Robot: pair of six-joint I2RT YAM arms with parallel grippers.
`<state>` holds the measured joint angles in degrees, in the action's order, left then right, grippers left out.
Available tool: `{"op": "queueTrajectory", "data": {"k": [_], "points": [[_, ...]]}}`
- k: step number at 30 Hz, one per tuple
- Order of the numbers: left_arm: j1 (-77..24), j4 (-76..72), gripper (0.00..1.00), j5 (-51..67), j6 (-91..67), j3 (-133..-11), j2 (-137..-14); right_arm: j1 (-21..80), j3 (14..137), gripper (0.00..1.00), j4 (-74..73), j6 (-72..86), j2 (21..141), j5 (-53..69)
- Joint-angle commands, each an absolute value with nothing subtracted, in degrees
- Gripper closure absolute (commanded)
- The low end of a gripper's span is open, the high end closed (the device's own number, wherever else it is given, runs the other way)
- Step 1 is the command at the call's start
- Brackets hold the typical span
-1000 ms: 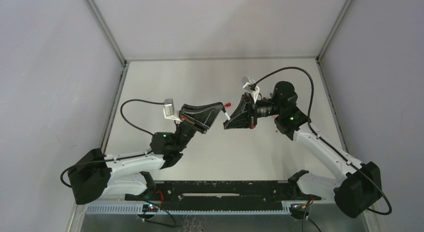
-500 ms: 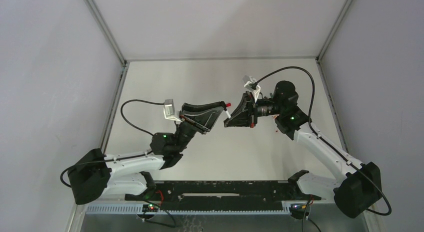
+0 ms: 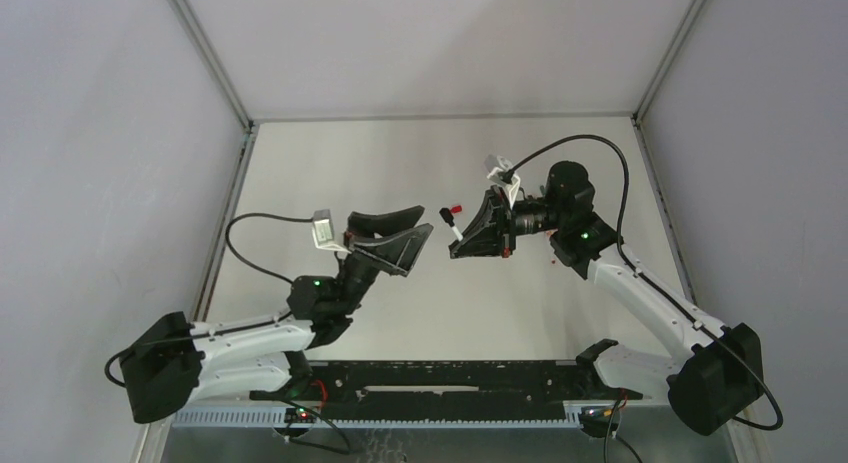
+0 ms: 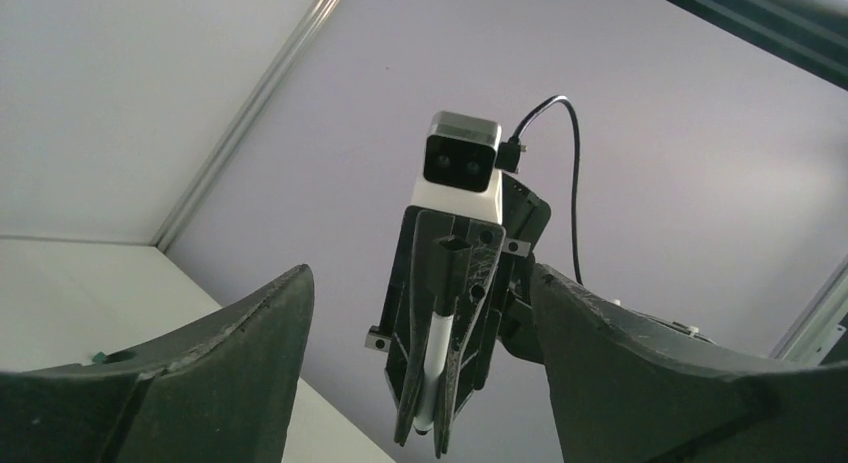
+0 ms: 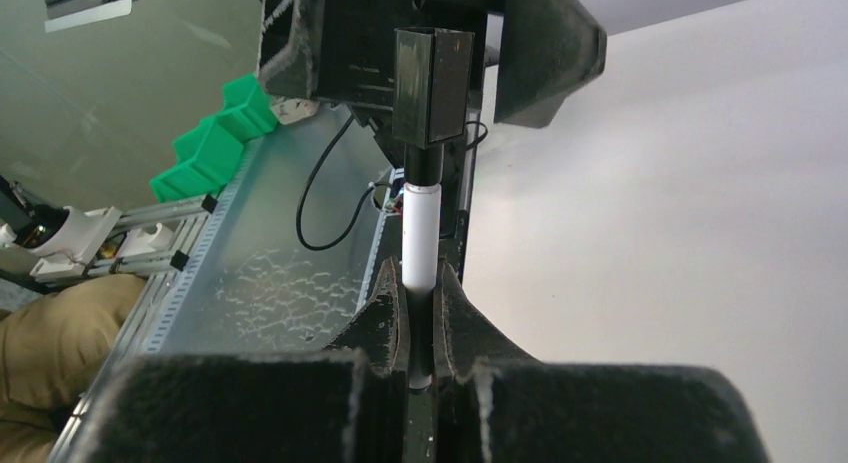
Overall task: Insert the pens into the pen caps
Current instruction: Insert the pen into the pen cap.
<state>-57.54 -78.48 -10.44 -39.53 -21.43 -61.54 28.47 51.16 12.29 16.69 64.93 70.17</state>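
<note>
My right gripper [image 3: 457,249] is shut on a white pen [image 5: 420,245], seen from the front in the left wrist view as the same pen [image 4: 436,351]. A black pen cap [image 5: 432,85] sits on the pen's free end and shows from above as the same cap [image 3: 446,217]. My left gripper [image 3: 424,221] stands open, a little to the left of the capped end, with nothing between its fingers [image 4: 260,323]. A small red pen cap [image 3: 453,209] lies on the table just behind the pen.
A tiny red piece [image 3: 551,264] lies on the table under the right arm. A small green piece [image 4: 100,358] rests on the table at the right. Green bins [image 5: 215,133] and a metal rail [image 3: 400,415] are beyond the near edge.
My left gripper has opened, let go of the black cap and drawn back to the left. The cap stays on the pen in the right gripper, which has barely moved.
</note>
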Motion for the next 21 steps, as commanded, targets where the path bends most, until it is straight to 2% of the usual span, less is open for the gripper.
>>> {"op": "queueTrajectory", "data": {"k": [1,5,12,15,21], "points": [[-57.7,-75.3,0.14,-11.5,-35.4,-20.0,-56.2,28.0,51.7,1.00,10.2,11.7,64.2,72.0],[-57.8,-61.6,0.09,-11.9,-35.0,-23.1,-51.1,28.1,51.7,1.00,8.6,9.8,64.4,71.1],[-57.7,-34.7,0.11,-14.6,-38.0,-34.6,-49.7,28.3,51.7,1.00,7.4,8.7,65.1,69.6],[-57.9,-29.6,0.17,-15.2,-38.9,-37.9,-51.2,28.3,51.7,1.00,7.1,8.4,65.1,69.2],[-58.3,-26.5,0.22,-14.8,-38.9,-41.7,-52.7,28.2,51.7,1.00,6.7,8.1,65.2,68.7]]}}
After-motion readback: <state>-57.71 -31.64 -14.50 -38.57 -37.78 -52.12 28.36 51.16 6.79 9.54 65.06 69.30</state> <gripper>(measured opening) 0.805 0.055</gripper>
